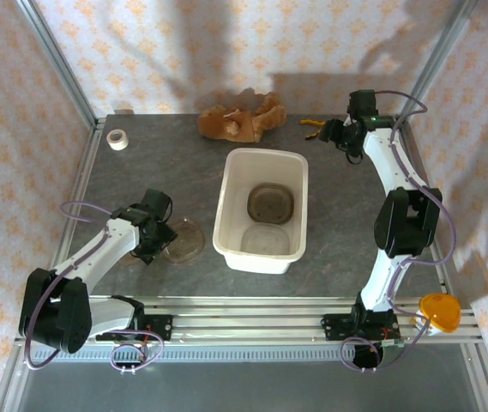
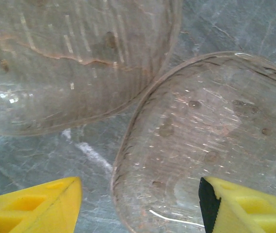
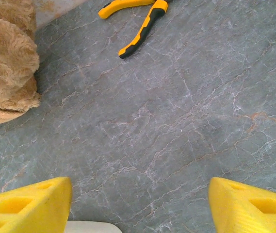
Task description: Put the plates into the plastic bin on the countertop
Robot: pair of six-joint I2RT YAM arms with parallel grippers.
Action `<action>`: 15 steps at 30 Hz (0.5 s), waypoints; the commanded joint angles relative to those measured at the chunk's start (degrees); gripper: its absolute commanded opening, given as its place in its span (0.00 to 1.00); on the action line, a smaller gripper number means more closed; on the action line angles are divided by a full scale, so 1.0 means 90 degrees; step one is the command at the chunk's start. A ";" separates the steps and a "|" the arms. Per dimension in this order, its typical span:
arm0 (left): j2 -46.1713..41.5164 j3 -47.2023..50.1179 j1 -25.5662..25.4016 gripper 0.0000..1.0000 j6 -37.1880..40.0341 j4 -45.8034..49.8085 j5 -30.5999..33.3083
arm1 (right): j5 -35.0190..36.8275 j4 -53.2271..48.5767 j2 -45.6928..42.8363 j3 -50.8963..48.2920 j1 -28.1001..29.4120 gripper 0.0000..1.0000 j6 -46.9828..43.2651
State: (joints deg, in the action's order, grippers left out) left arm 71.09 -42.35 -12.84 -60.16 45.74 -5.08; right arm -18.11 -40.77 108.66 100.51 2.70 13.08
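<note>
Two plates lie inside the plastic bin (image 1: pixel 231 197), a brown-tinted rounded-square one (image 1: pixel 270 203) in its far half and a clearer one (image 1: pixel 265 239) in its near half. Two more lie on the worktop (image 1: pixel 166 172) just left of the bin. In the left wrist view these are a ribbed transparent plate (image 2: pixel 70 58) at the upper left and a dimpled, faintly brown plate (image 2: pixel 201 141) at the right, their rims meeting or overlapping where they come together. The bin is white, translucent and rectangular with rounded corners, and stands in the middle of the worktop. The worktop is dark grey and veined like stone, edged by aluminium rails (image 1: pixel 252 319), with pale patterned walls behind and to both sides. A white tape roll (image 1: pixel 117 139) sits at the far left corner, a tan plush toy (image 1: pixel 242 118) at the far edge behind the bin, and yellow-and-black pliers (image 3: pixel 138 19) to its right. An orange object (image 1: pixel 439 311) rests by the rails at the near right. The left arm (image 1: pixel 98 253) reaches forward and bends low over the plates on the worktop. The left jaws are spread apart, one over bare stone and the other above the dimpled plate. The right arm (image 1: pixel 398 215) stretches to the far right corner, where the right jaws are spread wide over bare worktop near the pliers and grip nothing.
</note>
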 commanded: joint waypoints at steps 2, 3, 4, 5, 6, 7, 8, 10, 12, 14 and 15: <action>0.0181 0.0121 0.0049 0.67 0.0276 -0.0351 0.0013 | 0.0195 -0.0219 -0.0042 0.0268 0.0080 0.74 0.0060; 0.0170 0.0174 0.0063 0.67 0.0273 -0.0393 -0.0006 | 0.0205 -0.0223 -0.0045 0.0275 0.0086 0.74 0.0057; 0.0162 0.0251 0.0072 0.67 0.0238 -0.0479 -0.0052 | 0.0222 -0.0235 -0.0052 0.0278 0.0091 0.74 0.0044; 0.0160 0.0337 0.0089 0.67 0.0203 -0.0604 -0.0113 | 0.0243 -0.0255 -0.0062 0.0287 0.0091 0.74 0.0042; 0.0163 0.0418 0.0101 0.67 0.0172 -0.0730 -0.0168 | 0.0258 -0.0269 -0.0069 0.0286 0.0095 0.74 0.0033; 0.0200 0.0487 0.0100 0.67 0.0153 -0.0850 -0.0203 | 0.0278 -0.0270 -0.0072 0.0287 0.0100 0.74 0.0040; 0.0270 0.0515 0.0110 0.67 0.0151 -0.0921 -0.0239 | 0.0288 -0.0277 -0.0081 0.0287 0.0100 0.74 0.0036; 0.0446 0.0482 0.0118 0.67 0.0214 -0.0939 -0.0270 | 0.0310 -0.0295 -0.0081 0.0321 0.0100 0.74 0.0037; 0.0585 0.0448 0.0110 0.67 0.0313 -0.0984 -0.0303 | 0.0327 -0.0340 -0.0065 0.0365 0.0109 0.74 0.0040; 0.0674 0.0429 0.0109 0.66 0.0420 -0.1019 -0.0288 | 0.0370 -0.0368 -0.0072 0.0403 0.0119 0.74 0.0019; 0.0701 0.0428 0.0109 0.66 0.0476 -0.1028 -0.0269 | 0.0390 -0.0391 -0.0067 0.0411 0.0120 0.74 0.0012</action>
State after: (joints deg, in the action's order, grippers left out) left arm 76.71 -38.44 -12.58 -57.93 37.71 -7.70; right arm -16.88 -42.74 108.66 101.69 3.36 13.06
